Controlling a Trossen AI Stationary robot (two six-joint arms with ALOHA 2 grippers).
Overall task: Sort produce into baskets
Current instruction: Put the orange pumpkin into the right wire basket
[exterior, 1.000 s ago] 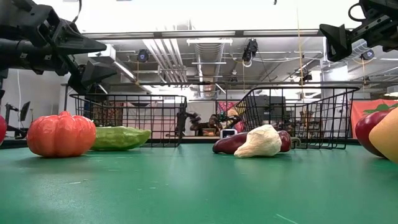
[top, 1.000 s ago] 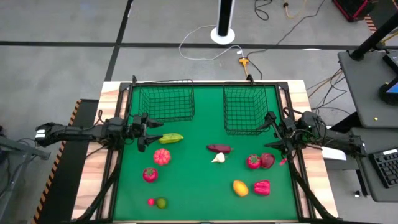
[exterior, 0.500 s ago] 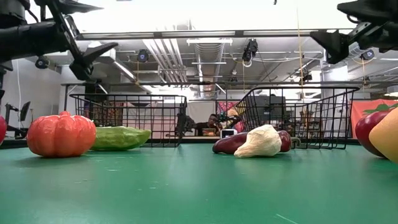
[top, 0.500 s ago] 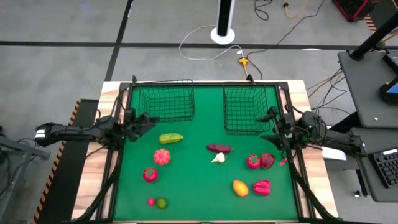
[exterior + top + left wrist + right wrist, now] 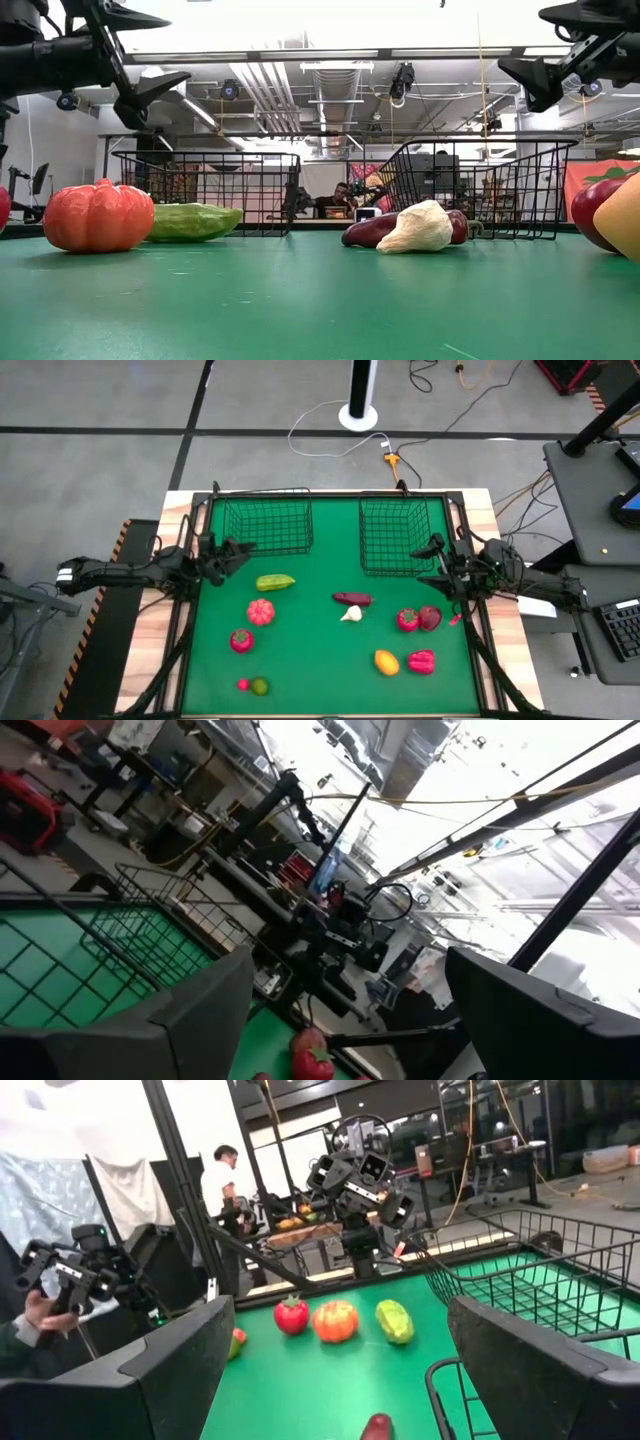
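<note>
Having pulled back from the yellow-green oblong piece [image 5: 275,582] toward the desk's [image 5: 310,660] left edge, the left tool [image 5: 232,552] hovers empty with fingers apart, like the right tool [image 5: 437,560] beside the empty black wire baskets [image 5: 263,525].

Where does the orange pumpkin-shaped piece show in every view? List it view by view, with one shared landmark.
High view: orange pumpkin-shaped piece left of centre on the green mat, below the yellow-green oblong piece.
Low view: far left, in front of that oblong piece.
Left wrist view: not in it.
Right wrist view: mid-picture, between a red piece and the oblong piece.
Shared landmark: the yellow-green oblong piece.
</note>
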